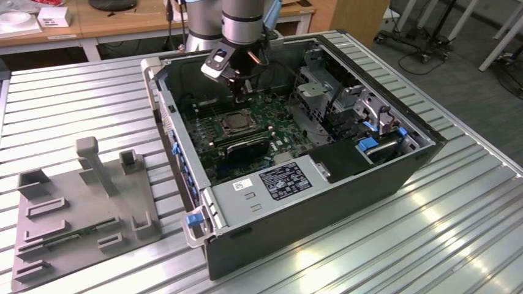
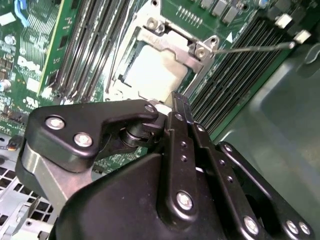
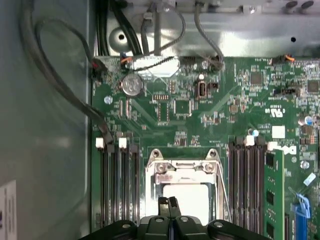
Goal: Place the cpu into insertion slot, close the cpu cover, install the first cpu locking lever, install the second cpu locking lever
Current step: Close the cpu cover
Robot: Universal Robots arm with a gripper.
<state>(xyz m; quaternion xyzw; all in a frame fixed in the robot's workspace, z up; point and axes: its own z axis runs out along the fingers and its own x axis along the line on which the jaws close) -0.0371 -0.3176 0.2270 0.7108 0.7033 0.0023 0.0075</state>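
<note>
The small, flat, square cpu with its silvery-beige metal top (image 3: pixel 187 197) sits in the square, metal-framed insertion slot (image 3: pixel 150 200) on the green motherboard (image 3: pixel 200 115). The thin silvery cpu cover (image 3: pixel 185 170) lies flat around its edges. The black gripper (image 3: pixel 167 201) is poised over the socket, fingers clenched together on nothing; whether they touch it is unclear. Long black memory slots (image 3: pixel 120 185) flank the socket inside the dark open computer case (image 1: pixel 327 202), which rests on the ribbed metal counter (image 1: pixel 82 92).
</note>
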